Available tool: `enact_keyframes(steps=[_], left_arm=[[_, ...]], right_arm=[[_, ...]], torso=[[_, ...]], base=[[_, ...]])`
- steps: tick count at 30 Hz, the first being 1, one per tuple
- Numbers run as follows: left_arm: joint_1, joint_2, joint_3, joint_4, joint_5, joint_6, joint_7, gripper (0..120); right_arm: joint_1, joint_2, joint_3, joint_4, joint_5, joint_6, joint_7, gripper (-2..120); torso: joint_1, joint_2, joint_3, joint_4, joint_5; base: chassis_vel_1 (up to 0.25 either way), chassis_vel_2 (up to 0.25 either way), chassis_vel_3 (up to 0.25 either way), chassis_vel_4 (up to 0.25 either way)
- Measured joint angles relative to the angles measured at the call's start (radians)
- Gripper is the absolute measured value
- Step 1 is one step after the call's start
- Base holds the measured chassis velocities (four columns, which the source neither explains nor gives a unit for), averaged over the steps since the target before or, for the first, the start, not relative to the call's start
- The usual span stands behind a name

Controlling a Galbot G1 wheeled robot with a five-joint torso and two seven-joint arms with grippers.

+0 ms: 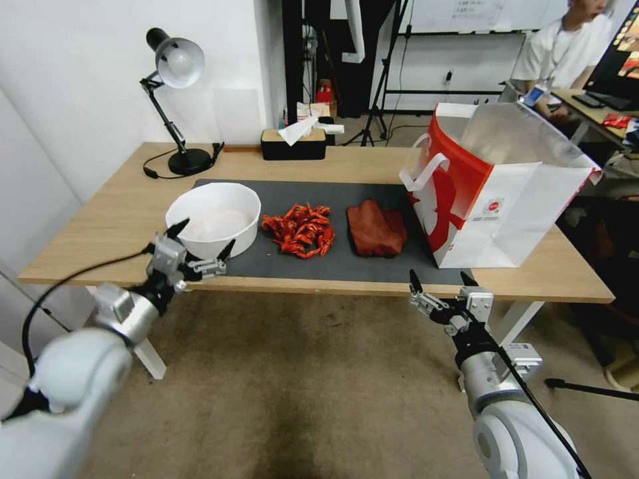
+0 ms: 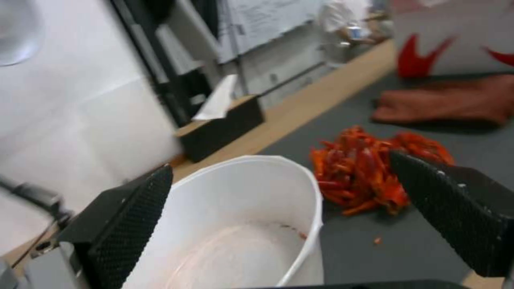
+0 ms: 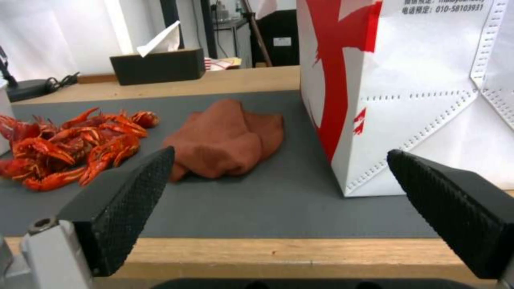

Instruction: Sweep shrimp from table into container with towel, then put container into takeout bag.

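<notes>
The head camera looked down from above the near edge of the table (image 1: 133, 199), taking in its full width. The left wrist camera sat close over the container (image 2: 251, 200); the right wrist camera faced the towel (image 3: 225, 136) at table height. All three shared the shrimp (image 1: 299, 229).

White wall (image 1: 80, 80), brown carpet floor (image 1: 299, 386)
</notes>
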Motion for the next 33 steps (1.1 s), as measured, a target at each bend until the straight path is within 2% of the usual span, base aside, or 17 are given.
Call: enact_keyframes(steps=[2,4,6,7,10,13,15,16,18,19,21,22,25,27,30,31,33], left_arm=[[-0.017,0.033,0.005,0.021,-0.021,-0.008,0.046,100],[-0.049,0.113,0.012,0.081,-0.070,-0.033,0.192,100],[-0.065,0.141,0.023,0.107,-0.082,-0.038,0.247,100],[-0.087,0.182,0.039,0.150,-0.097,-0.041,0.339,100],[-0.091,0.197,0.043,0.166,-0.100,-0.041,0.369,100],[-0.124,0.253,0.078,0.228,-0.111,-0.041,0.432,100],[-0.215,0.278,0.189,0.276,-0.114,-0.042,0.446,100],[-0.215,0.278,0.189,0.276,-0.114,-0.042,0.446,100],[-0.332,0.285,0.301,0.324,-0.114,-0.044,0.447,100],[-0.332,0.285,0.301,0.324,-0.114,-0.044,0.447,100],[-0.428,0.282,0.382,0.362,-0.113,-0.047,0.448,100],[-0.428,0.282,0.382,0.362,-0.113,-0.047,0.448,100],[-0.537,0.281,0.484,0.412,-0.108,-0.046,0.484,100],[-0.537,0.281,0.484,0.412,-0.108,-0.046,0.484,100],[-0.635,0.290,0.594,0.463,-0.085,-0.042,0.556,100],[-0.635,0.290,0.594,0.463,-0.085,-0.042,0.556,100],[-0.697,0.289,0.657,0.489,-0.075,-0.041,0.581,99]], right_arm=[[0.004,0.000,-0.001,-0.001,0.000,0.000,0.000,100],[0.026,-0.005,-0.010,-0.010,0.000,-0.008,-0.005,100],[0.031,-0.007,-0.012,-0.014,0.000,-0.010,-0.007,100],[0.038,-0.008,-0.014,-0.019,0.000,-0.012,-0.008,100],[0.043,-0.010,-0.017,-0.024,0.000,-0.012,-0.009,100],[0.060,-0.017,-0.028,-0.039,0.001,-0.014,-0.013,100],[0.059,-0.014,-0.027,-0.043,0.001,-0.014,-0.015,100],[0.059,-0.014,-0.027,-0.043,0.001,-0.014,-0.015,100],[0.058,-0.010,-0.023,-0.043,0.001,-0.014,-0.015,100],[0.058,-0.010,-0.023,-0.043,0.001,-0.014,-0.015,100],[0.057,-0.008,-0.020,-0.043,0.001,-0.014,-0.015,100],[0.057,-0.008,-0.020,-0.043,0.001,-0.014,-0.015,100],[0.056,-0.007,-0.015,-0.043,0.000,-0.014,-0.014,100],[0.056,-0.007,-0.015,-0.043,0.000,-0.014,-0.014,100],[0.055,-0.005,-0.009,-0.043,0.000,-0.014,-0.013,100],[0.055,-0.005,-0.009,-0.043,0.000,-0.014,-0.013,100],[0.057,-0.002,-0.008,-0.044,-0.001,-0.014,-0.013,100]], torso=[[0.000,0.000,0.000,-0.0004,-0.0005],[0.000,0.000,0.000,0.0006,0.0004],[0.000,0.000,0.000,0.0008,0.0001],[0.000,0.000,0.000,0.0002,-0.0003],[0.000,0.000,0.000,0.0002,-0.0002],[0.000,0.000,0.000,0.0012,0.0002],[0.000,0.000,0.000,0.0008,-0.0002],[0.000,0.000,0.000,0.0008,-0.0002],[0.000,0.000,0.000,-0.0005,-0.0001],[0.000,0.000,0.000,-0.0005,-0.0001],[0.000,0.000,0.000,0.0000,0.0000],[0.000,0.000,0.000,0.0000,0.0000],[0.000,0.000,0.000,0.0002,0.0001],[0.000,0.000,0.000,0.0002,0.0001],[0.000,0.000,0.000,0.0007,0.0001],[0.000,0.000,0.000,0.0007,0.0001],[0.000,0.000,0.000,0.0005,0.0001]], base=[[0.000,0.000,0.000,0.000],[0.000,0.000,0.000,0.000],[0.000,0.000,0.000,0.000],[0.000,0.000,0.000,0.000],[0.000,0.000,0.000,0.000],[0.000,0.000,0.000,0.000],[0.000,0.000,0.000,0.000],[0.000,0.000,0.000,0.000],[0.000,0.000,0.000,0.000],[0.000,0.000,0.000,0.000],[0.000,0.000,0.000,0.000],[0.000,0.000,0.000,0.000],[0.000,0.000,0.000,0.000],[0.000,0.000,0.000,0.000],[0.000,0.000,0.000,0.000],[0.000,0.000,0.000,0.000],[0.000,0.000,0.000,0.000]])
